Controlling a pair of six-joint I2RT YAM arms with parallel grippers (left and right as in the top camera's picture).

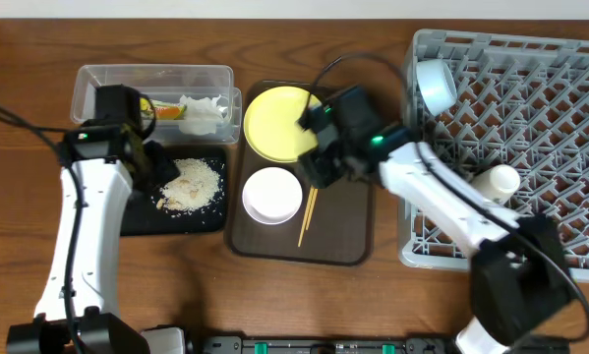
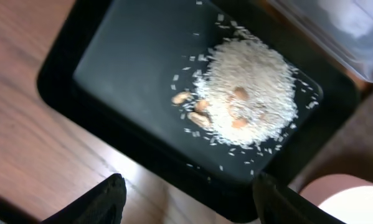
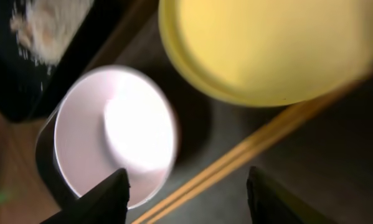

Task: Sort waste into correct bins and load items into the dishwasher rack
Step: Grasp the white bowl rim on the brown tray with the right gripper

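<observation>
— Where's the left hand?
— Hanging over the black tray, fingers well apart, nothing in them. The rice crumbs lie heaped in the tray just ahead of it, so the food waste looks sorted. The wrapper and tissue sit in the clear tub beyond.
— And the right hand?
— Also spread and empty, low over the brown serving tray. The chopsticks run slantwise under the gap between its fingers. The white bowl is by one finger, the yellow plate ahead.
— Lined up for the chopsticks?
— I'd judge not; rather for the white bowl. Straddling its rim lets the fingers close across the thin edge. The rack behind that arm holds the light blue bowl and cup.
</observation>
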